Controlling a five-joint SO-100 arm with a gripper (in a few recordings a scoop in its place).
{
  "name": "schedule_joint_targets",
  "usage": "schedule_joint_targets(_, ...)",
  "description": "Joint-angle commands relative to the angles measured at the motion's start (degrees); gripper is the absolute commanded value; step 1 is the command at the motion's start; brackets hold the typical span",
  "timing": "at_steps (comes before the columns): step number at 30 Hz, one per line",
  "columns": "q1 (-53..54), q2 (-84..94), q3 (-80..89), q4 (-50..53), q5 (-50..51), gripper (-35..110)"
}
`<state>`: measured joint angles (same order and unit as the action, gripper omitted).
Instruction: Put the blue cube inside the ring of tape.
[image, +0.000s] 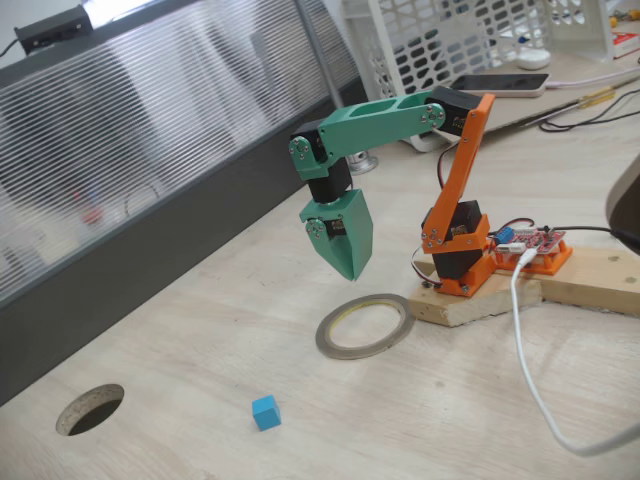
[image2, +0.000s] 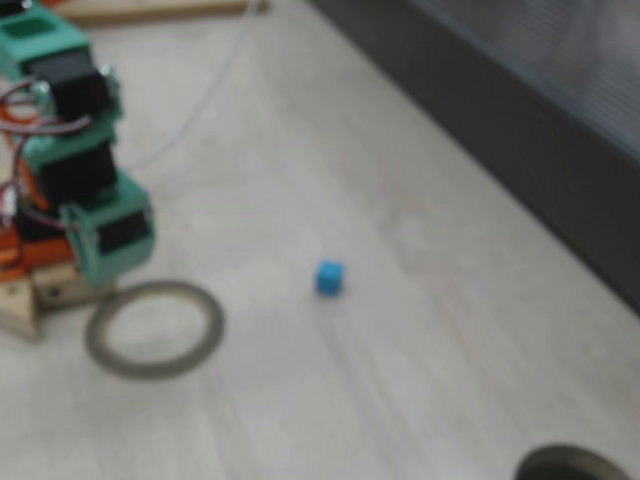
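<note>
A pale wood-grain tabletop (image: 200, 330) spreads under soft, even light. Along its edge from nine to twelve o'clock runs a ribbed translucent panel (image: 150, 120) above a dark grey base strip (image: 150, 270). At one o'clock stands a white plastic lattice basket (image: 450, 35). At seven o'clock a dark round hole (image: 90, 409) pierces the top.

1. Arm (image: 400, 118): green upper link, orange lower link w/ small screws around its end joints.
2. Gripper (image: 350, 268): green, wedge-shaped, tapers to a point; black servo above it, round silver screw hub on the side.
3. Base (image: 460, 255): orange bracket around a black servo.
4. Thin red/white wires at base; red board (image: 530, 245) beside it, white cable (image: 535, 370) plugged in.
5. Blurry fixed view: stacked green blocks (image2: 85, 170) w/ black servo faces, red wires.
</note>
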<state>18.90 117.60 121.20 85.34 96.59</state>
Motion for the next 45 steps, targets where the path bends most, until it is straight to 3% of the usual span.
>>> schedule_joint_targets(1,4.3,0.6,0.4,28.2,0.9,3)
schedule_joint_targets(45,1.1,0.5,-0.4,27.8,0.4,3)
